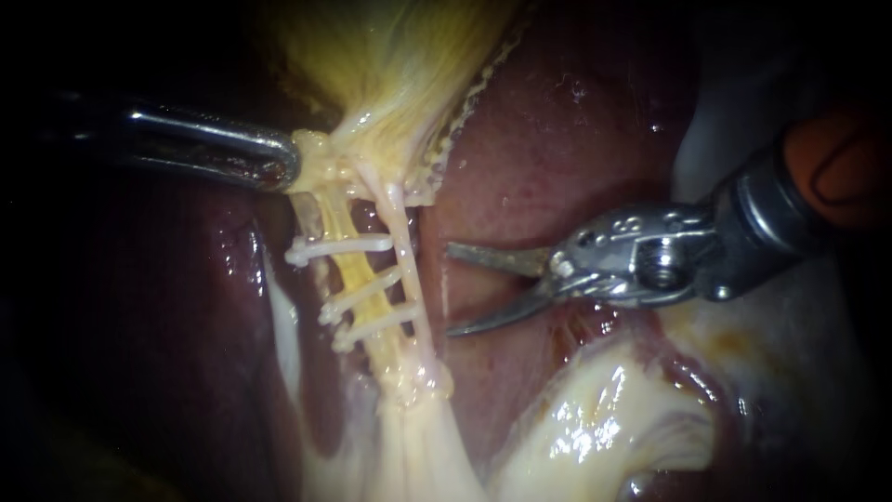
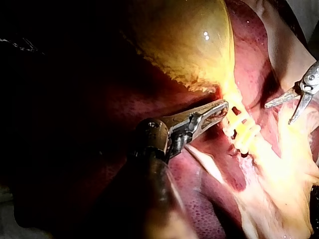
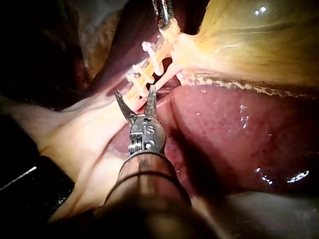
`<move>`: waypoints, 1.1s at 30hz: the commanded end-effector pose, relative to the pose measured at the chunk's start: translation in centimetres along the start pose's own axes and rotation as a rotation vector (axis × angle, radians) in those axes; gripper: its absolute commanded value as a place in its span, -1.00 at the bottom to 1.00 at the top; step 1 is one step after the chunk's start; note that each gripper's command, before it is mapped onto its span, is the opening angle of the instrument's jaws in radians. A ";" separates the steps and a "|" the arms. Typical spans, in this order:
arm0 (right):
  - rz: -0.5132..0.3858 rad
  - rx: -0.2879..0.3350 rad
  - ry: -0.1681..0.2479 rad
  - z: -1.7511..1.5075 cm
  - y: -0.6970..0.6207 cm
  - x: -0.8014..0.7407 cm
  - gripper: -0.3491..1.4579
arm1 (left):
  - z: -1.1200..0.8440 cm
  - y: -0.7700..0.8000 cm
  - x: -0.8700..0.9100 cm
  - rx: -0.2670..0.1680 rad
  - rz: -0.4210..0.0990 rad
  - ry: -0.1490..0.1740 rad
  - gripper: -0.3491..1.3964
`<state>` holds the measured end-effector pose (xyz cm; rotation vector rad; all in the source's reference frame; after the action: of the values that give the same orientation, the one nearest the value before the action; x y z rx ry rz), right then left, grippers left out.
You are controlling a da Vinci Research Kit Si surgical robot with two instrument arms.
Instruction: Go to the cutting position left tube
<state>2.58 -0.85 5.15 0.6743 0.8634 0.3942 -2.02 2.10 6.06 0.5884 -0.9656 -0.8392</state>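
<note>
Closest to the camera is the right instrument (image 1: 450, 290), coming in from the right. Its two thin blades are spread wide with nothing between them. The tips point at the tubes but stop just short, no contact (the right wrist view makes it look closer than it is).

A bit further back are the two tubes, side by side. The left tube (image 1: 358, 274) is the yellowish one, with three white clips (image 1: 339, 247) across it, one above the other. The right tube (image 1: 401, 242) is the thin whitish strand, on the side facing the blades, so it sits between them and the left tube.

Behind that, the left instrument (image 1: 290, 163) comes in from the left. Its jaws are clamped on the pale tissue where the gallbladder (image 1: 400, 65) narrows down into the tubes.

Furthest back, the yellow gallbladder fans out above that grip, and dark red liver (image 1: 557, 139) lies on both sides.
</note>
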 end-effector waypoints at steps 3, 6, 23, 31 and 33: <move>0.015 0.022 0.002 0.09 0.02 0.02 0.88 | 0.00 0.00 0.00 0.000 0.000 0.000 -1.00; 0.029 0.036 -0.004 0.19 0.05 0.01 0.86 | 0.00 0.00 0.00 0.000 0.000 0.000 -1.00; 0.059 0.060 -0.019 0.54 0.30 -0.11 0.82 | 0.01 0.00 0.01 -0.001 0.001 0.000 -1.00; 0.071 0.074 -0.028 0.67 0.42 -0.12 0.82 | 0.01 0.00 0.01 -0.001 0.001 0.000 -1.00; 0.070 0.081 -0.031 0.71 0.45 -0.11 0.82 | 0.01 0.00 0.01 -0.001 0.001 0.000 -1.00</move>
<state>3.07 -0.85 5.87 0.7893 0.8293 0.4134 -2.02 2.08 6.07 0.5867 -0.9655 -0.8393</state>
